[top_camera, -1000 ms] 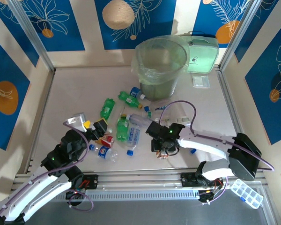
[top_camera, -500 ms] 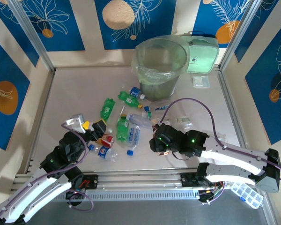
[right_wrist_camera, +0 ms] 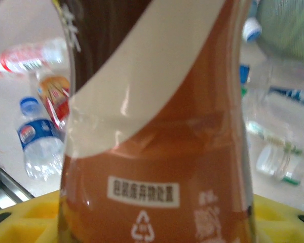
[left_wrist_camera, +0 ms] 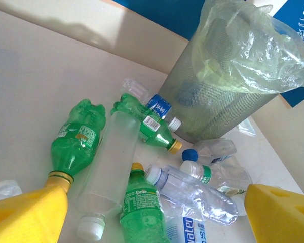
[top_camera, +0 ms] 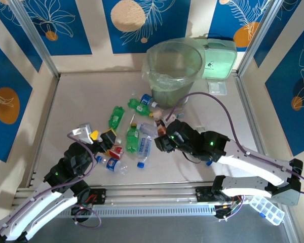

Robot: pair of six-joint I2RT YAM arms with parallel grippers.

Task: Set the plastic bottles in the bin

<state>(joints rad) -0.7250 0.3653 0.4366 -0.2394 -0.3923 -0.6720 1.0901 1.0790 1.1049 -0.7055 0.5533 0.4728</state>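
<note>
The right gripper [top_camera: 163,142] pinches a brown bottle [right_wrist_camera: 157,126] between its yellow fingers [right_wrist_camera: 25,217]. A second ago it was nearer the front edge of the table [top_camera: 81,96]. Now it is closer to the bin [top_camera: 168,96]. The left gripper [top_camera: 102,136] has stayed near the front left corner, jaws spread wide. One green bottle [left_wrist_camera: 139,202] says Sprite. A clear bottle [left_wrist_camera: 192,225] says "water", cut off at the picture's edge. The brown bottle's small print is in Chinese. The other bottles lie mid-table, in front of the bin at the far edge.
</note>
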